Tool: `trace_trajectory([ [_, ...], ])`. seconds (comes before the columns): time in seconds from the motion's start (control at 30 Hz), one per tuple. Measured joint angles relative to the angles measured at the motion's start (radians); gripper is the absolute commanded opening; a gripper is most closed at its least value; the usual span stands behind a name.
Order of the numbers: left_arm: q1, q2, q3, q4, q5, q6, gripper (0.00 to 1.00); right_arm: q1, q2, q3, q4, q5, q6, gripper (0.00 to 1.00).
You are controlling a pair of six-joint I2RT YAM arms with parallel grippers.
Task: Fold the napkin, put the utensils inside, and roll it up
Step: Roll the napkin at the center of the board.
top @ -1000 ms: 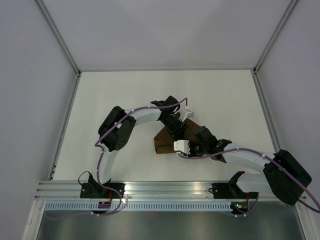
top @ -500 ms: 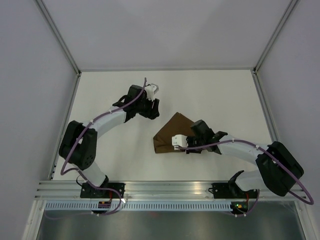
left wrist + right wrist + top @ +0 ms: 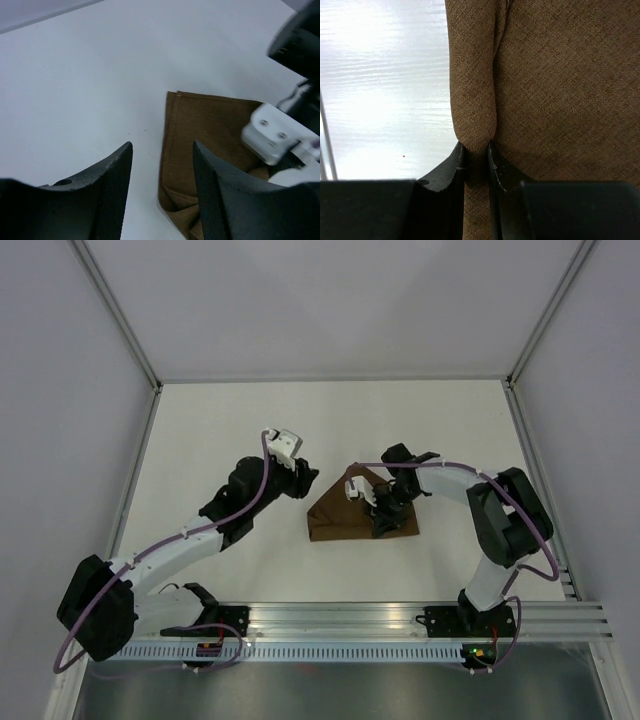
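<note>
Top external view has the napkin (image 3: 340, 518) lying folded in the middle of the worktop (image 3: 230, 420), a brown wedge with its point toward the far side. It sits in much the same spot as a second ago. The arms are what have changed.

A second back both claws were crowded onto the cloth. The left arm then swung clear to the far left, and now its claw (image 3: 303, 480) is back near the napkin's far-left edge, apart from it. The left wrist view shows the left claw (image 3: 162, 147) about half open and holding nothing, with bare worktop and the napkin's hemmed edge (image 3: 200, 125) beneath.

The right arm has come round, reaching in from the far right instead of the near right, and the right claw (image 3: 383, 518) is down on the cloth. In the right wrist view the right claw (image 3: 476, 150) is pinching a raised ridge of napkin (image 3: 560, 75) between its fingers.

The knife shows in none of the views. It may be tucked inside, but I cannot tell.

My reading is that the fold is made, the right arm has taken a fresh grip to work the cloth, and the left stands ready to help.
</note>
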Motion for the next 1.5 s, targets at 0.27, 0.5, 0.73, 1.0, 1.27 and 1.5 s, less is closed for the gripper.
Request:
trace_trajectory([
  [0.27,-0.215,-0.034,-0.143,0.115,-0.093,0.095,0.56,-0.064,0.233,0.235,-0.273,-0.109,-0.030,0.00],
  [0.5,-0.393,0.087,-0.133,0.124,-0.142,0.222,0.58,-0.090,0.342,0.341,-0.401,-0.153,-0.036,0.00],
  [0.73,-0.539,0.391,0.040,0.053,-0.166,0.401,0.58,-0.098,0.387,0.385,-0.452,-0.166,-0.034,0.00],
  [1.0,-0.589,0.575,0.132,0.014,-0.168,0.542,0.59,-0.104,0.405,0.402,-0.472,-0.175,-0.028,0.01],
  [1.27,-0.587,0.624,0.145,0.053,-0.199,0.616,0.60,-0.110,0.408,0.403,-0.472,-0.179,-0.018,0.00],
  [1.5,-0.550,0.647,0.148,0.103,-0.224,0.645,0.60,-0.111,0.410,0.405,-0.474,-0.179,-0.016,0.01],
])
